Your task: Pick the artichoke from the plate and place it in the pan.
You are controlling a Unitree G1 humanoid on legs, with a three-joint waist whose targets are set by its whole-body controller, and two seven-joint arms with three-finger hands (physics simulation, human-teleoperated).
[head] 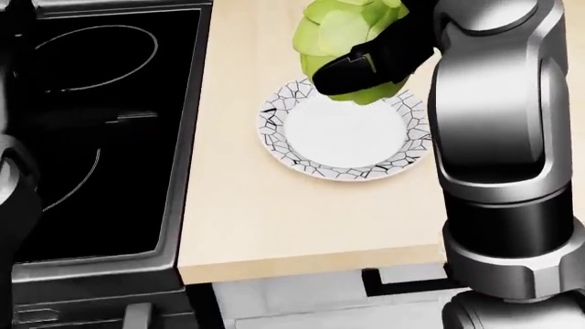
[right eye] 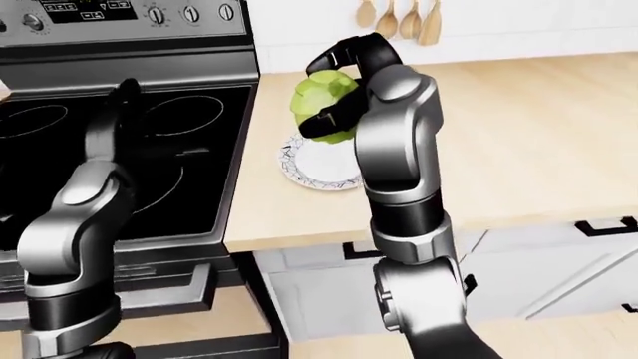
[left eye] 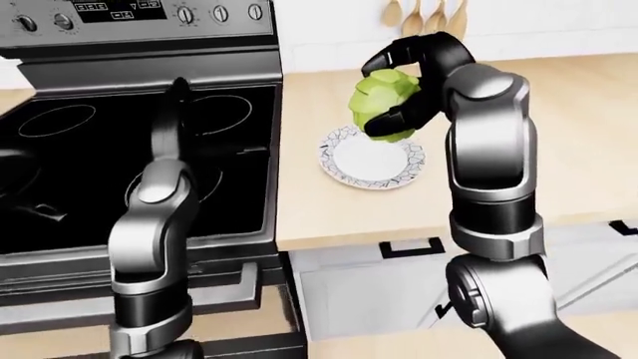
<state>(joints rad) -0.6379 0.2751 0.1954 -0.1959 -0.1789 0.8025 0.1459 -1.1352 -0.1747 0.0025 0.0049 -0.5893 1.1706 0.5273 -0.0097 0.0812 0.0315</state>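
My right hand (left eye: 399, 88) is shut on the green artichoke (left eye: 383, 101) and holds it just above the plate's top edge. The black fingers (head: 364, 68) wrap its lower side in the head view, where the artichoke (head: 337, 34) hangs clear of the white plate with a crackle rim (head: 343, 133). The plate is bare. A dark pan with its handle (left eye: 42, 211) is faintly visible on the black stove at the left edge of the left-eye view. My left hand (left eye: 179, 93) is raised over the stove; its fingers blend into the black cooktop.
The black cooktop (left eye: 90, 142) with ring burners lies left of the wooden counter (left eye: 559, 142). The stove's control panel with knobs (left eye: 185, 13) stands at the top. Wooden spoons (left eye: 428, 15) hang on the wall. White drawers (left eye: 399, 288) sit below the counter edge.
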